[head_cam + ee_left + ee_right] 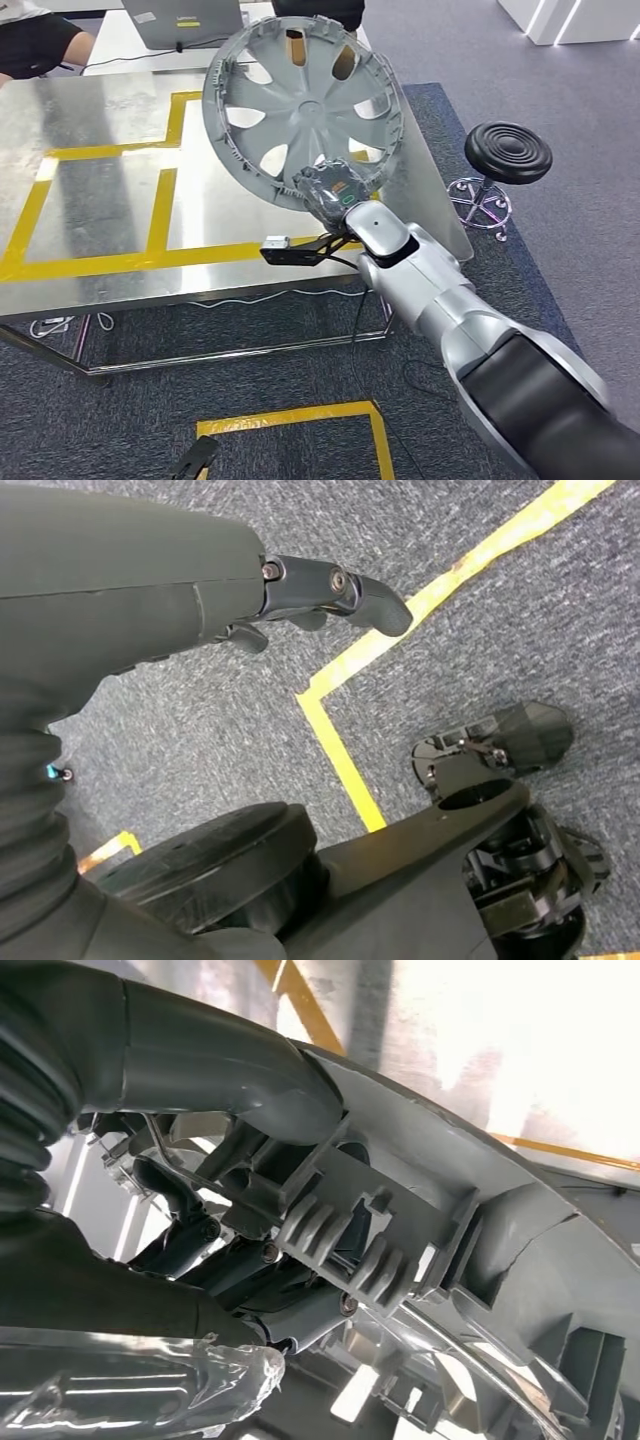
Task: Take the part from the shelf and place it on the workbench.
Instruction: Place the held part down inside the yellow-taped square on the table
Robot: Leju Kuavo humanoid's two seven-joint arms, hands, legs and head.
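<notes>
Right hand [330, 192] grips wheel cover [306, 105] by near rim, tilted above workbench [90, 130]; lower far edge first, then let go; left hand [317, 590] empty, fingers loose.

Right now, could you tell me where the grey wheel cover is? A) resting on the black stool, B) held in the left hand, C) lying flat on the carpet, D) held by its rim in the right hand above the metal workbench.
D: the right hand grips the wheel cover at its lower rim, tilted over the workbench.
</notes>
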